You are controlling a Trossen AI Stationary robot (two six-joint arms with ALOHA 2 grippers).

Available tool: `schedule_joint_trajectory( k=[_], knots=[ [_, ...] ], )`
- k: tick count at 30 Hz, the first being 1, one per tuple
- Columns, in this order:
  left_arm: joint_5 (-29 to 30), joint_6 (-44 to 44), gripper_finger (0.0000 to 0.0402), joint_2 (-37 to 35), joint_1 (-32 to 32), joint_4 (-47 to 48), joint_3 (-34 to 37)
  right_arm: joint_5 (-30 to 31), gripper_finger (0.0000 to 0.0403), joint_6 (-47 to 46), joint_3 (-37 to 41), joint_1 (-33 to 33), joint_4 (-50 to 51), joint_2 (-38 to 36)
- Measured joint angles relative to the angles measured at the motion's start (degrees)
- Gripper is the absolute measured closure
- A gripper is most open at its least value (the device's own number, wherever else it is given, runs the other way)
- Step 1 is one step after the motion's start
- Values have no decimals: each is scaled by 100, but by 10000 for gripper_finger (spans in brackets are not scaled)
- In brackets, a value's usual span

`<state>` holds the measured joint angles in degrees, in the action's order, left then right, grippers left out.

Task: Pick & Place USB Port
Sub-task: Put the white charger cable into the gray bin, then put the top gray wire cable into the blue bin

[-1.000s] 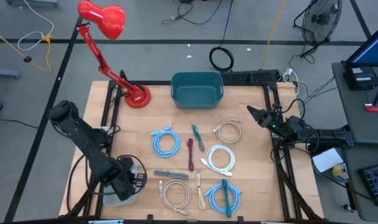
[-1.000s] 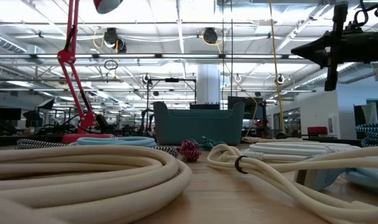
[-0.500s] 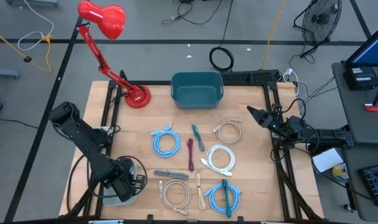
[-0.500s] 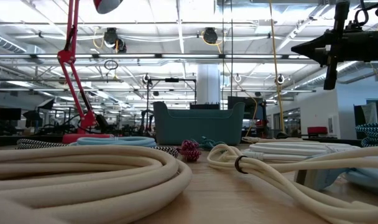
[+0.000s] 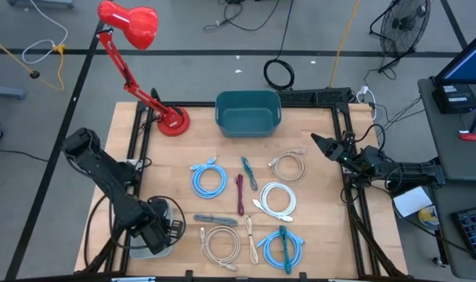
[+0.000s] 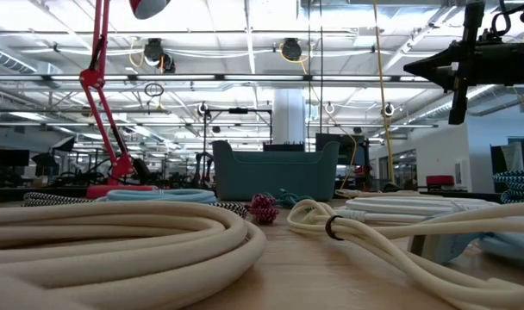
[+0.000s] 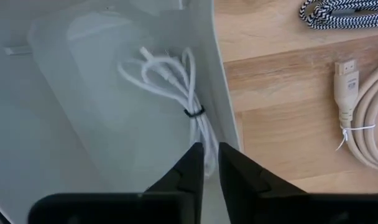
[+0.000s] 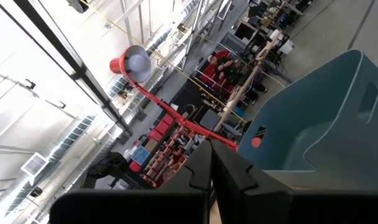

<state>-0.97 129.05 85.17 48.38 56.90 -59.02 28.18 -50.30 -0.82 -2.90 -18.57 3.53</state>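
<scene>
My left gripper (image 5: 167, 229) is at the table's near left corner, lowered into a clear plastic bin (image 5: 144, 247). In the left wrist view its fingers (image 7: 211, 163) are nearly together around a thin white cable (image 7: 173, 74), tied in a bundle and lying on the bin's floor. My right gripper (image 5: 318, 142) is shut and empty. It hovers above the table's right edge, pointing left, and shows high up in the low view (image 6: 417, 67). Several coiled cables lie on the wooden table. My left gripper is opening and letting go of the white cable's tail end (image 7: 206, 142) between its two fingers, pointing down at it from above. The tied bundle itself rests on the bin's floor beyond the fingertips. How far back the strand reaches between the fingers is hidden.
A teal bin (image 5: 247, 111) sits at the far edge and a red desk lamp's base (image 5: 172, 121) at far left. Mid-table lie a blue coil (image 5: 209, 178), maroon cable (image 5: 239, 194), cream coil (image 5: 287, 164), white coil (image 5: 277, 198), beige coil (image 5: 221, 243) and blue-teal coil (image 5: 281, 247).
</scene>
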Motion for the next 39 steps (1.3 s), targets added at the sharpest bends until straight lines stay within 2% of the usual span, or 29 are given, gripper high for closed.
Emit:
schedule_joint_trajectory(
  k=[4,10,14,17,23,25,29,34,37,39],
  knots=[
    [13,-2,327,0,2,0,0,2,403,0,0,1,0,0],
    [90,-94,325,-32,13,0,2,2,403,0,0,2,2,0],
    [300,-319,325,-422,13,59,-50,1,403,0,0,0,2,0],
    [1098,-297,325,-877,17,82,-136,2,403,0,0,0,4,0],
    [3583,-664,325,-1742,-29,-94,-244,12,403,9,0,0,18,0],
    [4203,-987,325,-1939,-118,-133,-247,13,403,9,0,0,26,0],
    [4732,-1817,325,-2261,-493,-127,-247,20,403,4,0,0,25,0],
    [5412,-3099,325,-2644,-1319,-223,-247,22,403,4,0,0,22,1],
    [5721,-4253,325,-2866,-1935,-681,-247,22,403,4,0,0,-2,0],
    [5658,-5322,325,-3008,-2363,-1136,-247,24,403,4,0,0,-2,2]
  ],
)
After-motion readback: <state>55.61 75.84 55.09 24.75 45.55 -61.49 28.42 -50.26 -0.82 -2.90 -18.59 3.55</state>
